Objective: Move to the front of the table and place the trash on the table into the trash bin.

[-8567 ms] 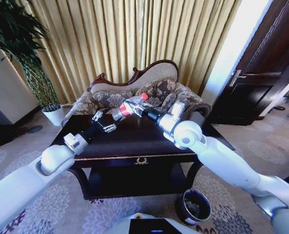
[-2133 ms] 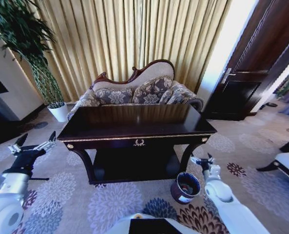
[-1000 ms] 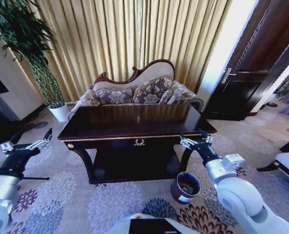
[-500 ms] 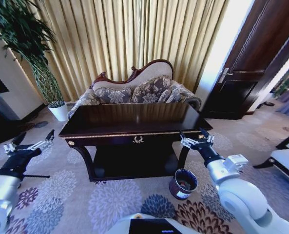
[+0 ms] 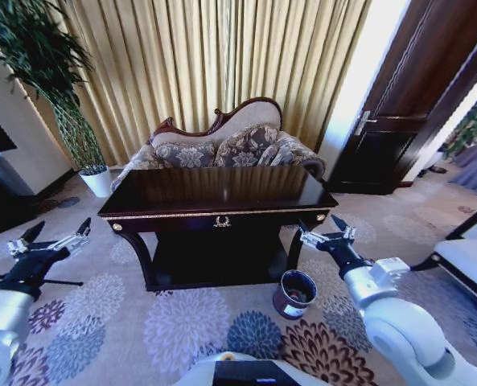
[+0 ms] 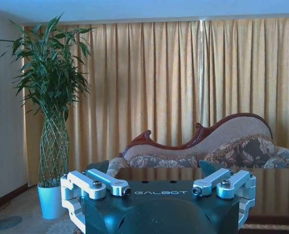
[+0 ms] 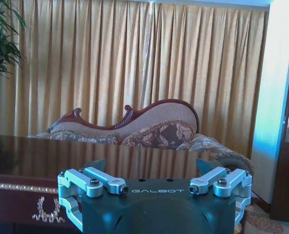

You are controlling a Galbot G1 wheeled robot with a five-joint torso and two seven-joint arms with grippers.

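Right tool [image 5: 326, 234] hovers spread-fingered high above trash bin [image 5: 294, 293], beside table [image 5: 214, 215].

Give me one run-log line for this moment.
table: top bare | trash bin: on floor by right front leg | left gripper: open, held high beside table | right gripper: open, above bin

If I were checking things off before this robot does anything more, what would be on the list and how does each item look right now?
1. Table top has no trash on it: ok.
2. Bin upright beside the table's right front leg: ok, something lies inside.
3. Left gripper holds nothing: ok, fingers spread, high over the carpet on the robot's left.
4. Right gripper holds nothing: ok, fingers spread, above and to the right of the bin.
5. Lower shelf free of trash: cannot tell, too dark.
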